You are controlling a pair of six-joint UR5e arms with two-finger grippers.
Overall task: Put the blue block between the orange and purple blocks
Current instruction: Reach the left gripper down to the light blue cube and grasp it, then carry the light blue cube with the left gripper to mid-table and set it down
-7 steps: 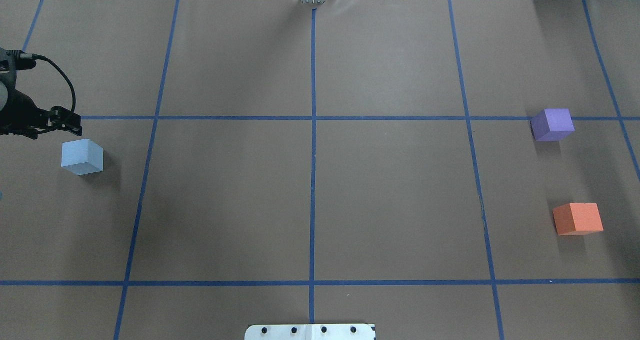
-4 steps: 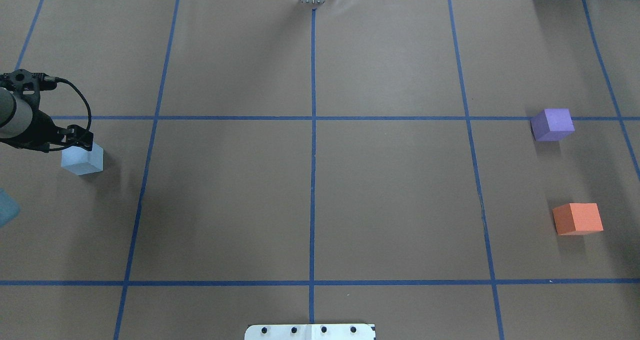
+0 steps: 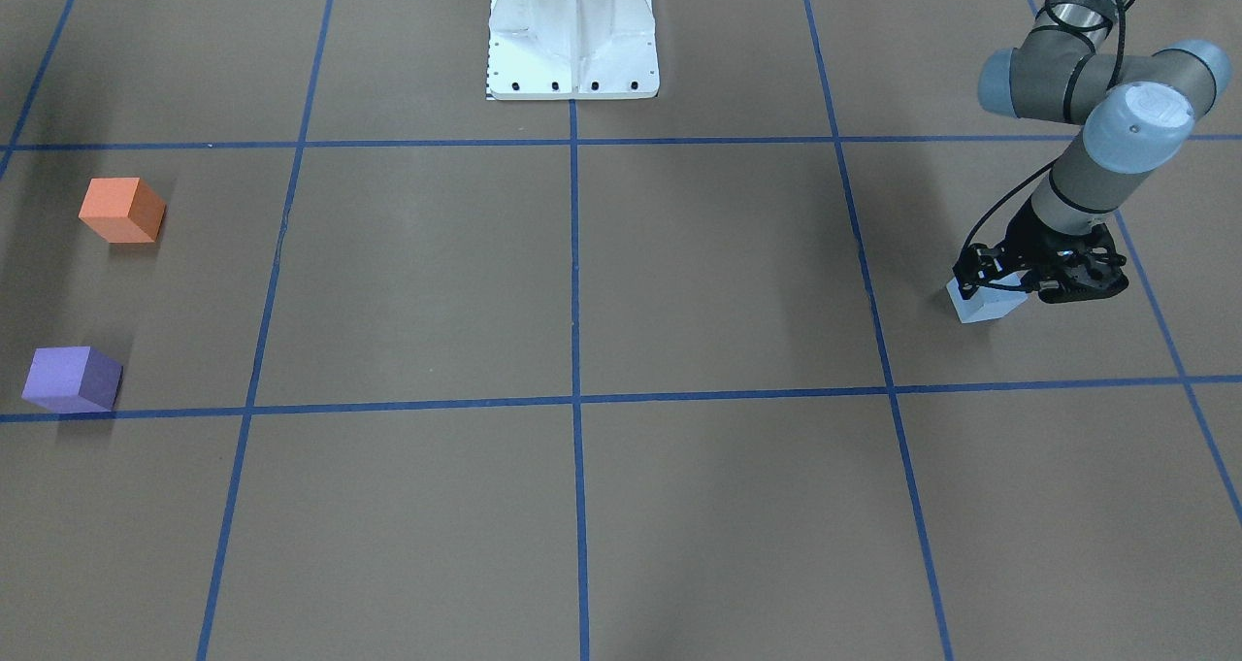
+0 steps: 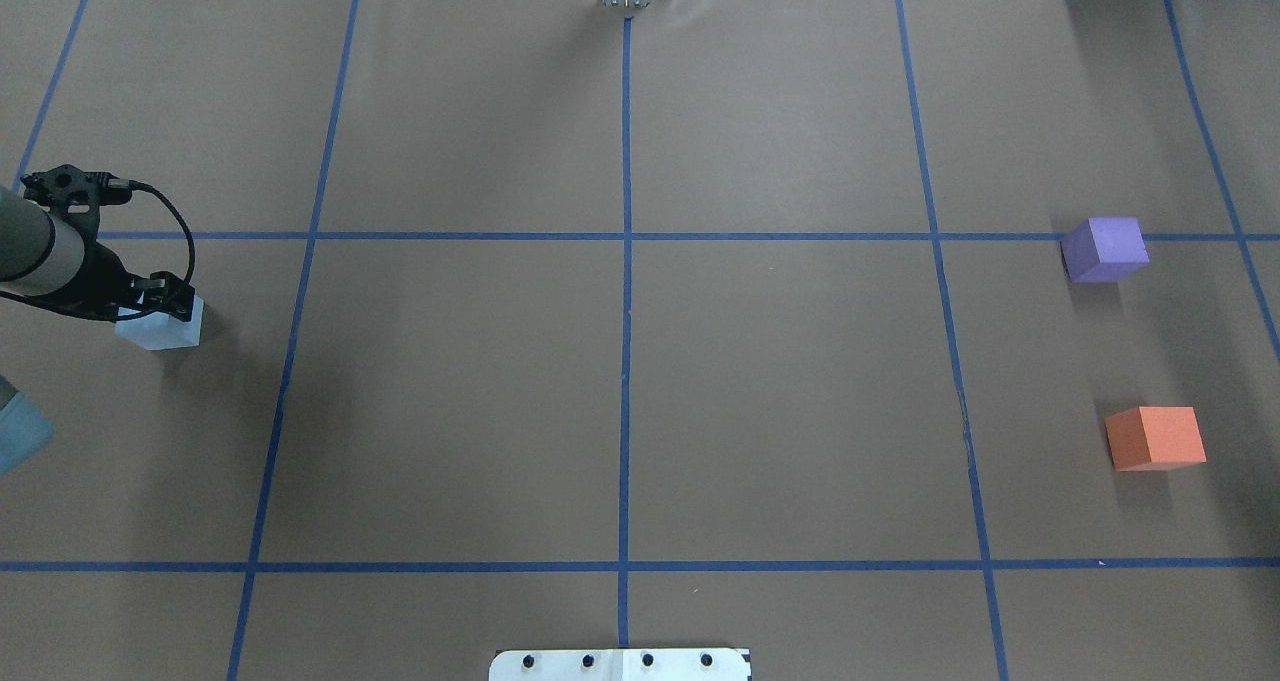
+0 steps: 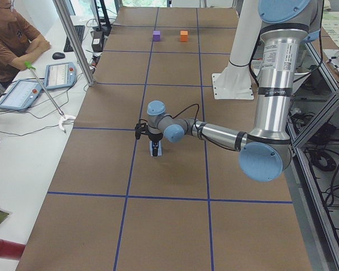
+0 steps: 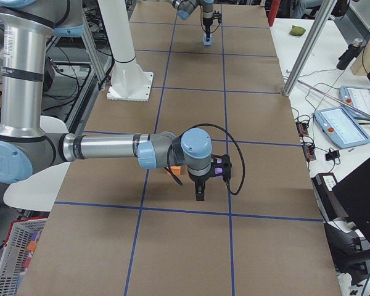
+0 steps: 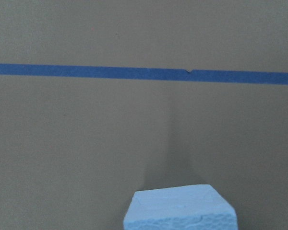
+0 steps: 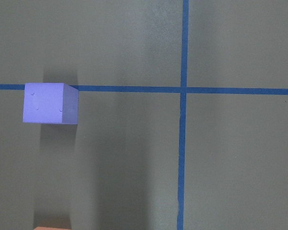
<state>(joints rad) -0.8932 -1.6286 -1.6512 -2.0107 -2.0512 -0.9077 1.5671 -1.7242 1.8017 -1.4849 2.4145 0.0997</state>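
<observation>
Where the blue block [image 4: 160, 333] sits: on the brown bench [image 4: 780, 391], far to the robot's left, well apart from the other two blocks.
Place of purple block [image 4: 1104, 249]: far right, at a blue tape line [image 4: 625, 361].
Place of orange block [image 4: 1155, 439]: nearer the robot than the purple block, with a gap between them.
State of left fingers [image 4: 170, 296]: down over the blue block's top, hiding part of it; clenched or loose cannot be told.
State of right fingers [image 6: 200, 192]: seen only from the side, pointing down above the bench near the orange block; clenched or loose cannot be told.
Change since half a second ago: left fingers have moved from the blue block's far corner onto its top; purple block and orange block unmoved.
</observation>
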